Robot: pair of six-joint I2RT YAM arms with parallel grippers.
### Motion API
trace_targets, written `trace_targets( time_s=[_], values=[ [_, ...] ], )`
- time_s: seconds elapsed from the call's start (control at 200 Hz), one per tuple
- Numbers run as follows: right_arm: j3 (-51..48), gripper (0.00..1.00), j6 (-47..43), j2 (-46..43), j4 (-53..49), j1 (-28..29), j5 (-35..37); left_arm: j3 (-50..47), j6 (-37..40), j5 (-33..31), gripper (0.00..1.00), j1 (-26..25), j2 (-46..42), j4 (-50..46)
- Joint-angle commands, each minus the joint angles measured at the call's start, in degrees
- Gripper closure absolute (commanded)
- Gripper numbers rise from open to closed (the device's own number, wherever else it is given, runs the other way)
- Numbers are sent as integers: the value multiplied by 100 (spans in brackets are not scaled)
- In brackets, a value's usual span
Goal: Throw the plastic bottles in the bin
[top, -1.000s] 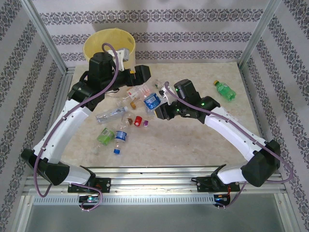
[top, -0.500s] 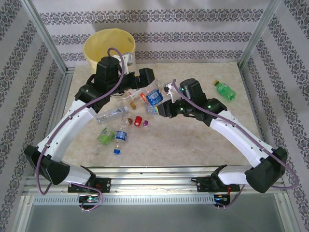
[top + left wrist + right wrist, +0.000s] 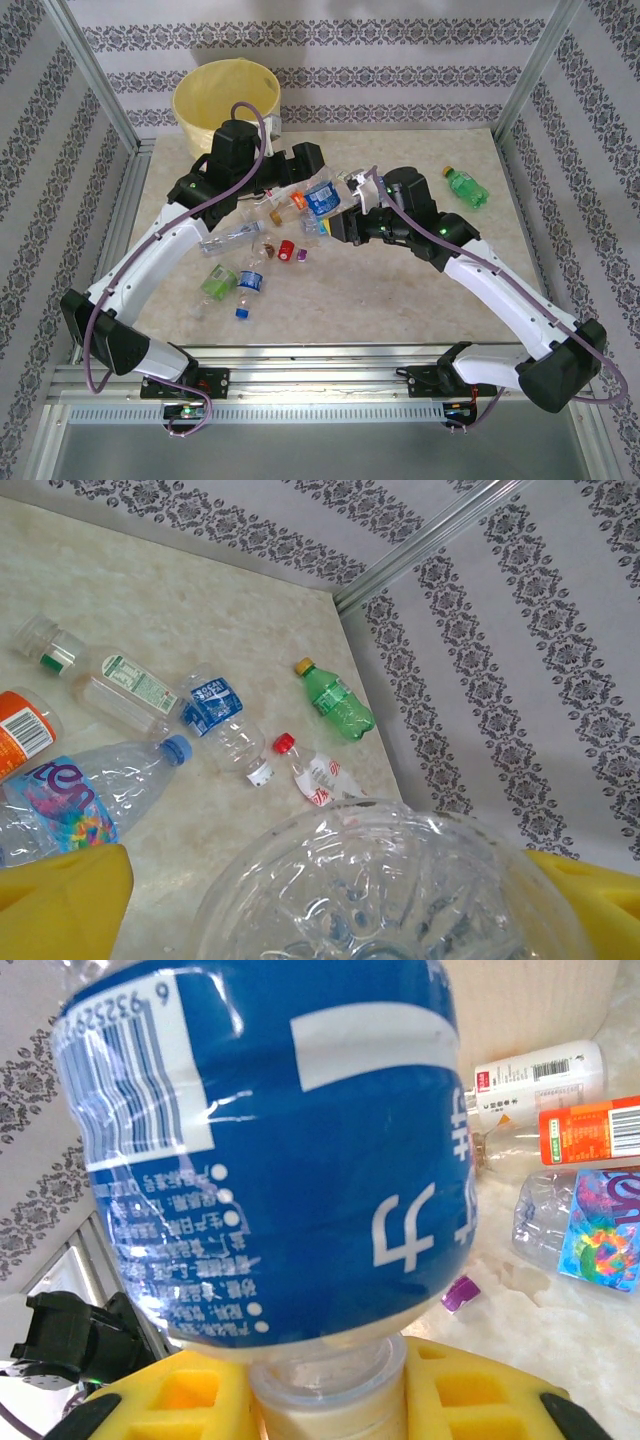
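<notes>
Yellow-lined, the bin point(image 3: 190, 95) stands far left. Left hand point(image 3: 325, 900), fingers apart, straddles a clear bottle base point(image 3: 400, 870); right hand point(image 3: 325, 1400) is clamped on the neck of the blue-label bottle point(image 3: 280, 1140). Released too early, that slick bottle would likely fall onto the surface point(image 3: 400, 290), short of the bin.

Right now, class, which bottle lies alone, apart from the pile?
The green bottle with the yellow cap, lying by itself at the far right; most of the rest crowd together left of centre.

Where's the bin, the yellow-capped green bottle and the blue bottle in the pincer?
bin point(image 3: 215, 90): top view, yellow lining.
green bottle point(image 3: 340, 702): left wrist view, body.
blue bottle point(image 3: 280, 1140): right wrist view, label.
</notes>
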Motion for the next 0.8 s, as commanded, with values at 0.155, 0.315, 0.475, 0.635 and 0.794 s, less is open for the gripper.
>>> trace_targets(
  time_s=[0.155, 0.315, 0.475, 0.635, 0.794],
  values=[
    [-100, 90, 117, -118, 366, -21, -296, 56, -96, -177, 23, -69, 97, 140],
    [-109, 90, 131, -109, 403, -20, -327, 136, -5, -195, 39, -70, 126, 52],
    [-126, 88, 148, -81, 451, -21, -435, 184, 40, -156, 61, -64, 166, 88],
    [-137, 84, 163, -54, 461, -24, -547, 255, 136, -153, 69, -61, 191, 18],
    [-163, 73, 183, -47, 465, -20, -560, 332, 225, -155, 74, -63, 202, -16]
  ],
)
